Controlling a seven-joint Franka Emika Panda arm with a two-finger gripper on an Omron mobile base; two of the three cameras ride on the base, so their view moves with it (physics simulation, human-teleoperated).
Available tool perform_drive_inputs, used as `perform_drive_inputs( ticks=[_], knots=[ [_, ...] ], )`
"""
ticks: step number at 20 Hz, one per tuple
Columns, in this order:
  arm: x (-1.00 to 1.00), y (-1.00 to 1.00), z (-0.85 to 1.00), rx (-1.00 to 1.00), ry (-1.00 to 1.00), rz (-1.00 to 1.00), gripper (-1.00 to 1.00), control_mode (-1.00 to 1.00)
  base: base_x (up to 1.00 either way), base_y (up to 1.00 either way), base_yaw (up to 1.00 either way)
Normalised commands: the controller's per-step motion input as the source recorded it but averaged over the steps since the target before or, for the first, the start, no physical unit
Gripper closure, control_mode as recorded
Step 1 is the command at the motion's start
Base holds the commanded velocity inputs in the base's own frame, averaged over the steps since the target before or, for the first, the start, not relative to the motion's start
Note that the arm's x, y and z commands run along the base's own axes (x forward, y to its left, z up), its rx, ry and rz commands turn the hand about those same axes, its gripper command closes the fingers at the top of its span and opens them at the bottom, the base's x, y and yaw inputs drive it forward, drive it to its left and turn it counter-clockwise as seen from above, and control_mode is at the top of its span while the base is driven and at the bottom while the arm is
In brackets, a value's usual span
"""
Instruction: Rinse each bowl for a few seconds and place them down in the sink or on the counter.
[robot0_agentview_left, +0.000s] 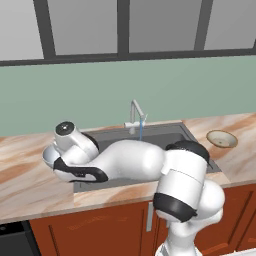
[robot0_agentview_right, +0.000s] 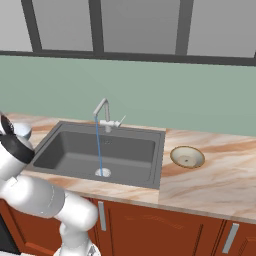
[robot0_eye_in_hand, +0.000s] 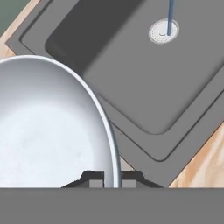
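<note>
My gripper (robot0_eye_in_hand: 112, 179) is shut on the rim of the pale blue-white bowl (robot0_eye_in_hand: 48, 131), one fingertip on each side of the edge. This bowl (robot0_agentview_left: 48, 156) hangs over the counter (robot0_agentview_left: 30, 182) just left of the sink (robot0_agentview_left: 162, 134). The dark grey sink (robot0_eye_in_hand: 144, 83) lies beyond the bowl, and a thin stream of water (robot0_eye_in_hand: 170, 15) falls onto its round drain (robot0_eye_in_hand: 162, 31). The shallow beige bowl (robot0_agentview_left: 221, 138) sits upright on the counter right of the sink; the right base view shows this beige bowl (robot0_agentview_right: 187, 156) too.
The slim silver tap (robot0_agentview_left: 135, 114) stands behind the basin with water (robot0_agentview_right: 99, 147) running from it. The green wall and window frames rise at the back. Marble counter (robot0_agentview_right: 215, 177) stretches to the right of the beige bowl.
</note>
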Motion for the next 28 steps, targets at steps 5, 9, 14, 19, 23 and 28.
perform_drive_inputs(
  ticks=[5,9,14,19,23,28],
  knots=[
    [0.09,0.24,-0.20,0.04,0.02,0.00,1.00,-1.00,0.00,0.00,0.00],
    [0.09,0.23,-0.23,0.05,0.03,0.00,1.00,-1.00,0.00,0.00,0.00],
    [0.07,0.20,-0.29,0.03,0.04,0.00,1.00,-1.00,0.00,0.00,0.00],
    [0.08,0.23,-0.26,0.00,0.04,0.00,1.00,-1.00,0.00,0.00,0.00],
    [0.10,0.25,-0.23,0.00,0.04,0.00,1.00,-1.00,0.00,0.00,0.00],
    [0.10,0.24,-0.24,0.01,0.04,0.00,1.00,-1.00,0.00,0.00,0.00]
  ],
)
